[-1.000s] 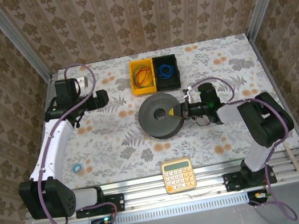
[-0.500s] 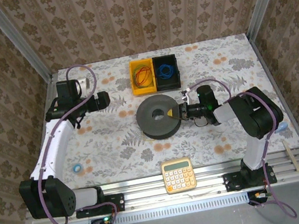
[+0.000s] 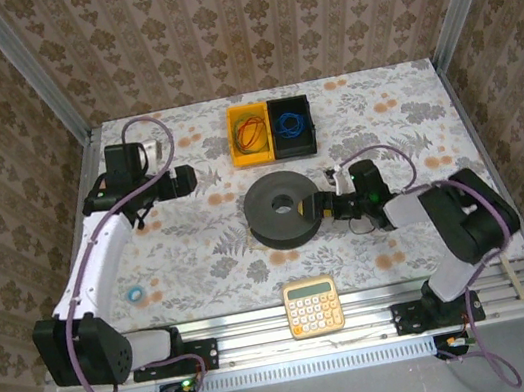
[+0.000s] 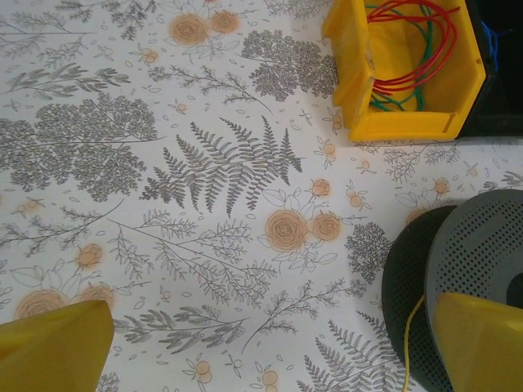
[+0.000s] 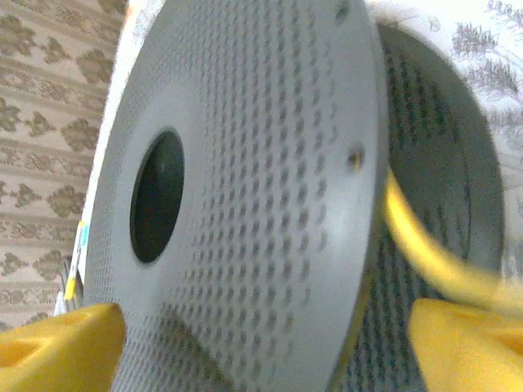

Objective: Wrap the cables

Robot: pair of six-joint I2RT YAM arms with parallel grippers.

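Observation:
A grey perforated spool (image 3: pixel 283 209) lies flat in the middle of the table. The cables, one thin yellow cord (image 4: pixel 408 343), run down the spool's side between its two flanges. In the right wrist view the cord (image 5: pixel 406 237) crosses the gap behind the upper flange (image 5: pixel 261 188). My right gripper (image 3: pixel 320 208) sits at the spool's right rim, its jaws wide open (image 5: pixel 261 351) and the flange edge just ahead of them. My left gripper (image 3: pixel 188 179) hovers open over bare cloth left of the spool (image 4: pixel 482 253), nothing between its yellow fingers (image 4: pixel 270 343).
Behind the spool stand a yellow bin (image 3: pixel 240 149) with a red-orange wire coil and a black bin (image 3: pixel 291 126) with a blue coil. A yellow calculator (image 3: pixel 313 306) rests on the front rail. A small blue ring (image 3: pixel 136 294) lies at the front left.
My right gripper has opened at the spool's rim and drawn back slightly. The left gripper has drifted a little toward the front.

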